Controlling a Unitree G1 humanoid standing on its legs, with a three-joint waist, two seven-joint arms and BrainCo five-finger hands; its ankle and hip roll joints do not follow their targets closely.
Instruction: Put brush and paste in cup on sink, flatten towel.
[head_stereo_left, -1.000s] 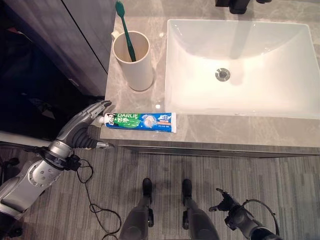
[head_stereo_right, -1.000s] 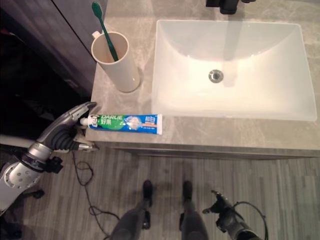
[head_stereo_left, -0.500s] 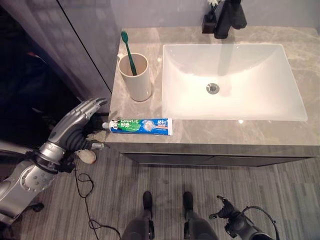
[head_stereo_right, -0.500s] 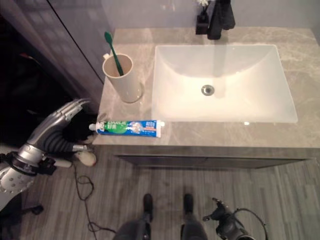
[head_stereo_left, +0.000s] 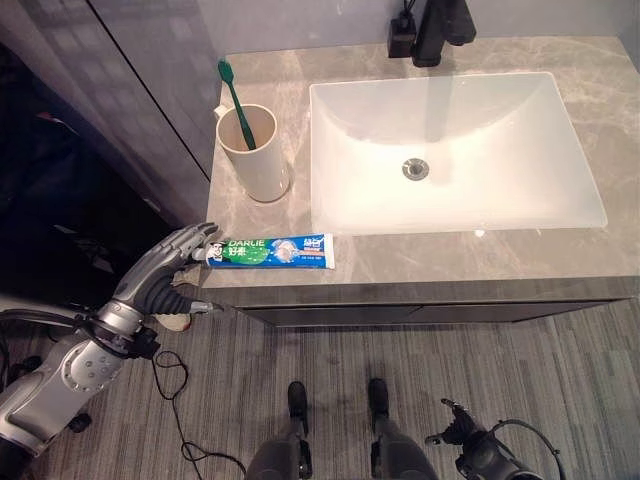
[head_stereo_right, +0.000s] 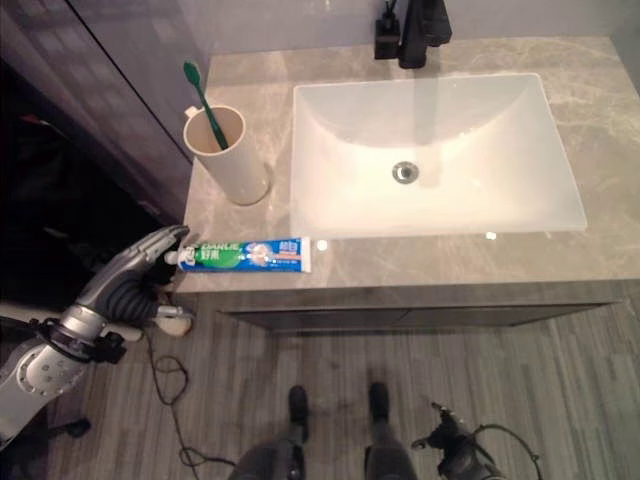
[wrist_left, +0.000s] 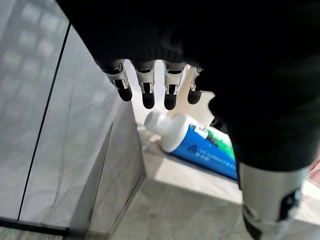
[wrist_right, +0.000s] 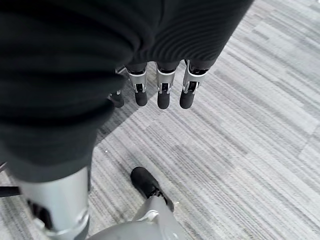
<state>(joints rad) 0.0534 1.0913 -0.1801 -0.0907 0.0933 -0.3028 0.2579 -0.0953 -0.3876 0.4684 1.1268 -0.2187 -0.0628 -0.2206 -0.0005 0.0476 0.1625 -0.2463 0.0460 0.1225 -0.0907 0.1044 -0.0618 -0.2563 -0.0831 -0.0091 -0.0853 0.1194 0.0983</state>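
Reaching with my left hand (head_stereo_left: 168, 268), fingers straight and spread, nothing held, tips right at the white cap end of the toothpaste (head_stereo_left: 270, 250). Whether they touch the cap, I can't tell. The tube lies flat along the front edge of the counter (head_stereo_left: 440, 262), cap to my left, its tail toward the basin (head_stereo_left: 450, 150). Beyond it, near the left rim, stands the cup (head_stereo_left: 253, 152) with the green toothbrush (head_stereo_left: 234, 88) already leaning inside. No towel that I can spot.

My right hand (wrist_right: 159, 85) hangs low over the floor, fingers relaxed and empty.

The risk, as I judge it: the tube is close to the front edge and lies on polished stone, so a clumsy nudge from my fingertips could skate it along or tip it off the front. A soft, flattened tube may also buckle if I pinch mid-body. The cup is tall, smooth, narrow-based; dropping the tube in carelessly could rock it.
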